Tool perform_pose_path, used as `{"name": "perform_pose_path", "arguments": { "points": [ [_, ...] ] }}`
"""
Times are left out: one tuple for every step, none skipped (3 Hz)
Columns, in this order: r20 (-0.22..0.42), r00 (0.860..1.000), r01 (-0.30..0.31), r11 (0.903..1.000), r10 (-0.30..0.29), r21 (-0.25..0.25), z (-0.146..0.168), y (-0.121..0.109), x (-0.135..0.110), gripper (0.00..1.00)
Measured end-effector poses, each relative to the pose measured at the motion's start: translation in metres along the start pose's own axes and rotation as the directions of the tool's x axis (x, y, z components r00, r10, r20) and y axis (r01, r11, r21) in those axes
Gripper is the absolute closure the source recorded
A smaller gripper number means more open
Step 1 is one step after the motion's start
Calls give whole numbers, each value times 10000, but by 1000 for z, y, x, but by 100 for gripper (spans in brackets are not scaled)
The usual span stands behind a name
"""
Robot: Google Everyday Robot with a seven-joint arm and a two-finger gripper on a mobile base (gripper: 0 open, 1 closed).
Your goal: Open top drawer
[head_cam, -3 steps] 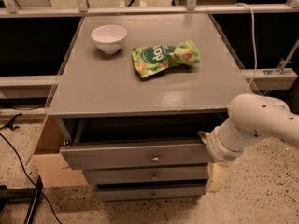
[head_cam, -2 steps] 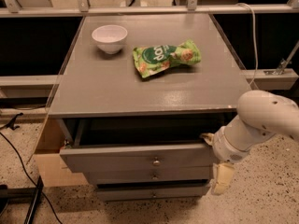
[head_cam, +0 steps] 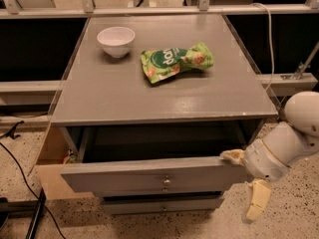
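The top drawer (head_cam: 124, 176) of the grey cabinet (head_cam: 164, 91) is pulled well out, and its dark inside shows under the cabinet top. Its small round knob (head_cam: 167, 181) sits at the centre of the front. My gripper (head_cam: 244, 179) is at the drawer front's right end. One cream finger (head_cam: 232, 156) rests on the front's top right corner. The other finger (head_cam: 256, 201) hangs down to the right of the front, apart from it. The fingers are spread open and hold nothing.
A white bowl (head_cam: 116, 40) and a green snack bag (head_cam: 175, 61) lie on the cabinet top. Lower drawer fronts (head_cam: 164, 203) sit shut beneath the top drawer. A wooden panel (head_cam: 50, 171) and black cables (head_cam: 22, 178) are on the left. A rail (head_cam: 289, 81) runs along the right.
The top drawer has slid further out toward the camera. My gripper has moved with its right end, up and toward the camera.
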State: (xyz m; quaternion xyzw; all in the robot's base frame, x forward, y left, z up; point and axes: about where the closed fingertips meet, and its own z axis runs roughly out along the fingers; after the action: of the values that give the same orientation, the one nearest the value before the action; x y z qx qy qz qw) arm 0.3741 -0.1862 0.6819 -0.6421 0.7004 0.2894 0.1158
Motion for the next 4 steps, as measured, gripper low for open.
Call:
{"name": "perform_pose_path", "arguments": {
  "points": [
    [617,9980,192,9989,-165,-437,-5,19,-10,0],
    [617,9980,192,9989,-165,-436,-5,19,-10,0],
    [650,9972,364,9993,-360,-44,-10,5,-16,0],
    [664,9966,476,9986,-491,237,-14,-9,-21,0]
  ]
}}
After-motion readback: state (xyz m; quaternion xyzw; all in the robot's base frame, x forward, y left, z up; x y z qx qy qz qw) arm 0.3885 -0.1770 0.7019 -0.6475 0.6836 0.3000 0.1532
